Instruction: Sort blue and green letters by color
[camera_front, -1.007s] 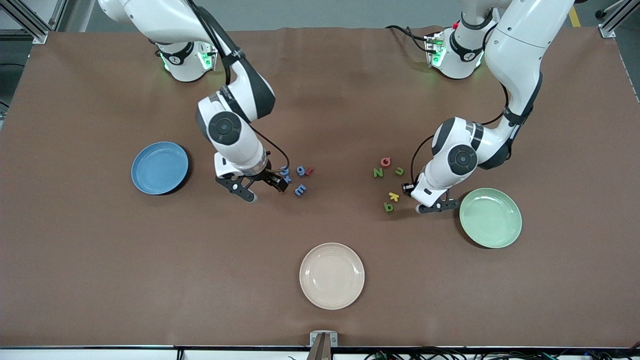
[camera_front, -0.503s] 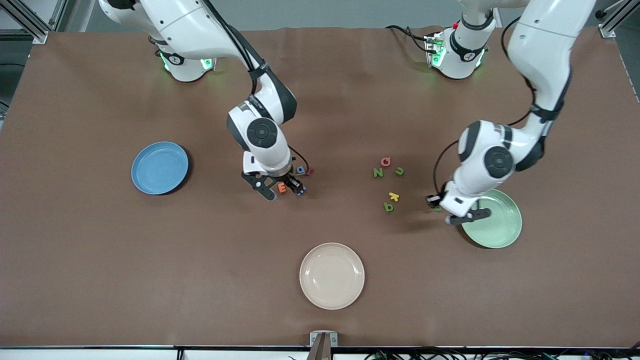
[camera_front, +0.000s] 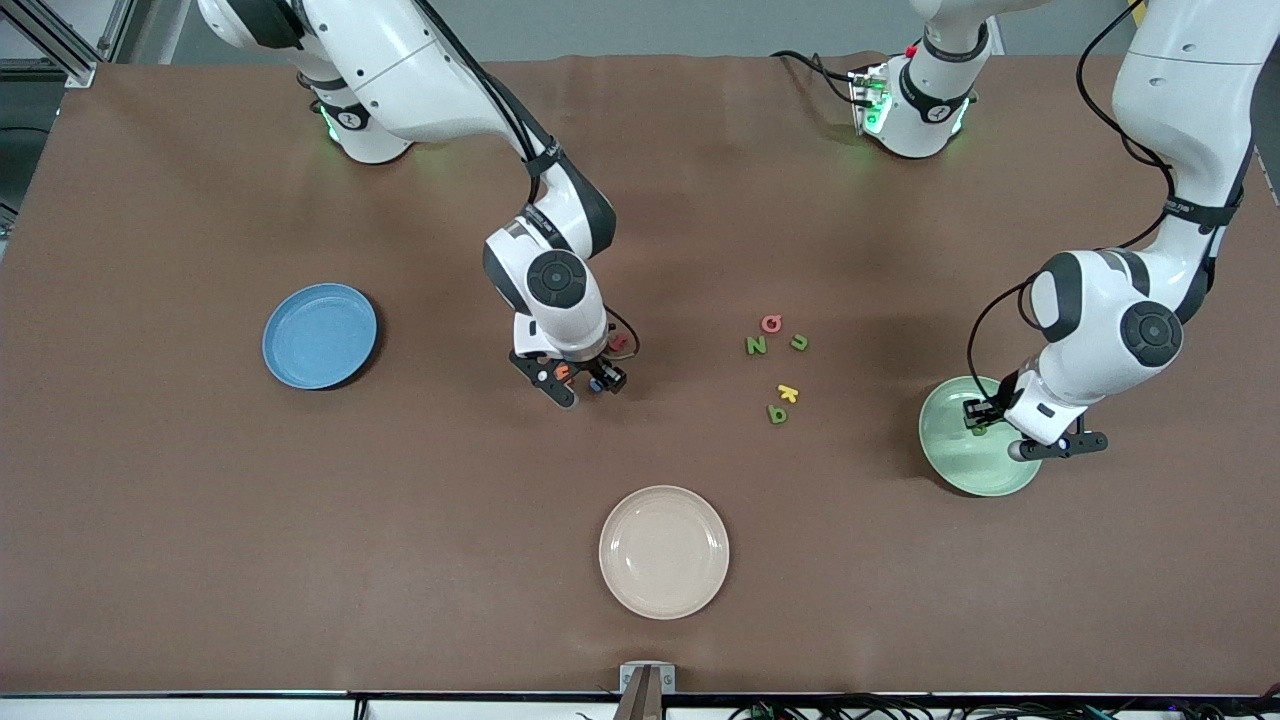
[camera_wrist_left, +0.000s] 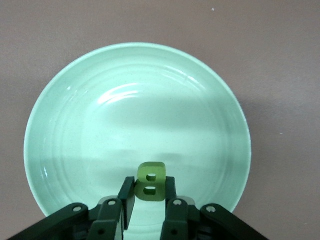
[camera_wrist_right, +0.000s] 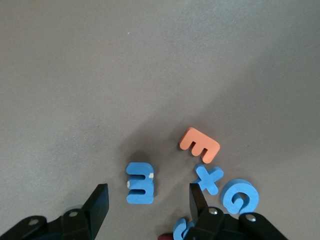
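**Green B held over the green plate, right claw spread around the blue E**

Letters sit in two clusters on the brown table (camera_front: 200, 560). In the front view, the left gripper (camera_wrist_left: 150, 202) hangs at the right of the frame over the green plate (camera_front: 955, 470). Its fingers are pinched tight on the olive-green B (camera_wrist_left: 151, 181), which the left wrist view shows upright between the pads, above the lower middle of the plate's bowl.

The right gripper (camera_wrist_right: 145, 202) is low over the table at the middle of the front view, among the blue letters. Its fingers stand partly spread and grip nothing; the blue E (camera_wrist_right: 140, 183) lies flat on the table between them, touching neither. Just beside it in the right wrist view lie the orange E (camera_wrist_right: 199, 145), the blue x (camera_wrist_right: 208, 179) and the blue G (camera_wrist_right: 240, 196), the x touching both neighbours. Part of another blue letter (camera_wrist_right: 181, 229) and a dark red piece peek out at the bottom edge by one finger.

Toward the left arm's end of the table, right of centre in the front view, the green N (camera_front: 756, 345), the green u (camera_front: 799, 343) and the pink Q (camera_front: 771, 323) lie near one another; lower in the frame are the yellow k (camera_front: 788, 393) and the green b (camera_front: 777, 413). The blue plate (camera_front: 320, 335) sits at the left of the frame and the beige plate (camera_front: 664, 551) at lower centre; no letters lie on either.
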